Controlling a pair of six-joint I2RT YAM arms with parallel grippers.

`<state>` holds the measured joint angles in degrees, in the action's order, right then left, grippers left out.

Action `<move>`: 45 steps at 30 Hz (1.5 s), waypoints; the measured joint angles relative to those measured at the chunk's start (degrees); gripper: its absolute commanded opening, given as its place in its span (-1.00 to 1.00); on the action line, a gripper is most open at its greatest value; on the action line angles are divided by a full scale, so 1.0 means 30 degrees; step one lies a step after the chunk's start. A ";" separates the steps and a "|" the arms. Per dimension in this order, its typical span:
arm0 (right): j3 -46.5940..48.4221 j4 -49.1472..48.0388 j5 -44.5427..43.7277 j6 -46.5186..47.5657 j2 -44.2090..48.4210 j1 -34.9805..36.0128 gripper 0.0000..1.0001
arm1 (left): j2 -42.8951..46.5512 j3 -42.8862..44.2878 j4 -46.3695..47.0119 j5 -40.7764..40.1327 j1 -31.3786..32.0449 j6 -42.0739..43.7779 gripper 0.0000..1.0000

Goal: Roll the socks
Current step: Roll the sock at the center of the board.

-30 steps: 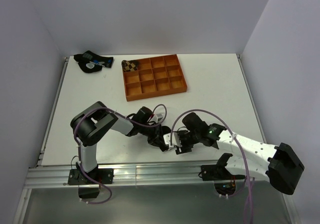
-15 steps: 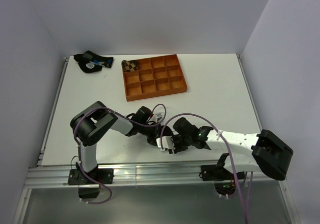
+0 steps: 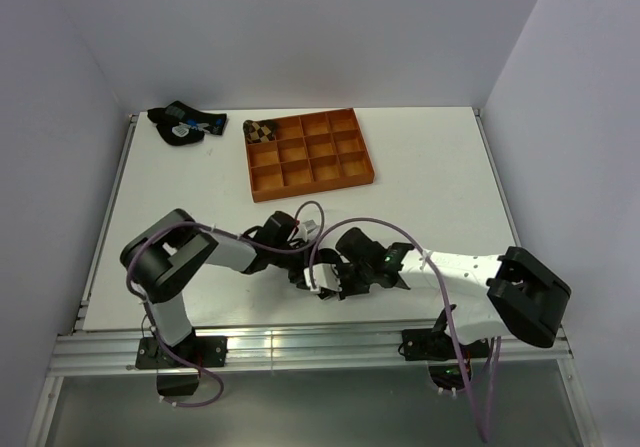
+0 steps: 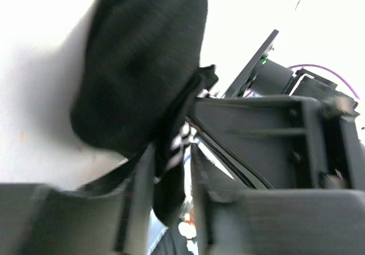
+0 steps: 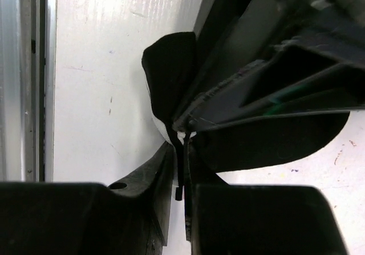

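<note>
The short black sock (image 4: 142, 67) with white stripes lies near the table's front edge, bunched between my two grippers. In the left wrist view its striped cuff (image 4: 177, 144) hangs between the fingers of my left gripper (image 4: 170, 158). It lies against one finger and there is a gap to the other. My right gripper (image 5: 181, 152) is shut on a thin black edge of the same sock (image 5: 168, 72). From above, the left gripper (image 3: 303, 270) and right gripper (image 3: 325, 282) nearly touch and hide the sock. The argyle sock (image 3: 262, 129) sits rolled in the tray's far left compartment.
An orange compartment tray (image 3: 312, 189) stands at the back centre of the white table (image 3: 440, 187). A dark sock bundle (image 3: 181, 125) with blue and white marks lies at the back left corner. The metal rail (image 5: 28, 78) of the table's near edge runs close to the right gripper.
My right gripper moved left up against the left gripper and shut on the black sock's edge. The left jaws have parted a little, and the left arm's elbow swung left.
</note>
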<state>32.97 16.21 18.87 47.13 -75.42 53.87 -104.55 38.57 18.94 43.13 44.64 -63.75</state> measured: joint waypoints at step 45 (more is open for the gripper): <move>1.6954 2.1201 1.0375 0.3111 -1.8637 -0.7533 -0.75 | 0.9406 -0.2215 -0.0605 -2.3554 0.9741 1.0302 -0.01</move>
<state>83.83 79.81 50.00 56.47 -131.33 31.27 -76.34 31.92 17.12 -27.53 73.87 -32.84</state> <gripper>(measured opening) 0.149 0.486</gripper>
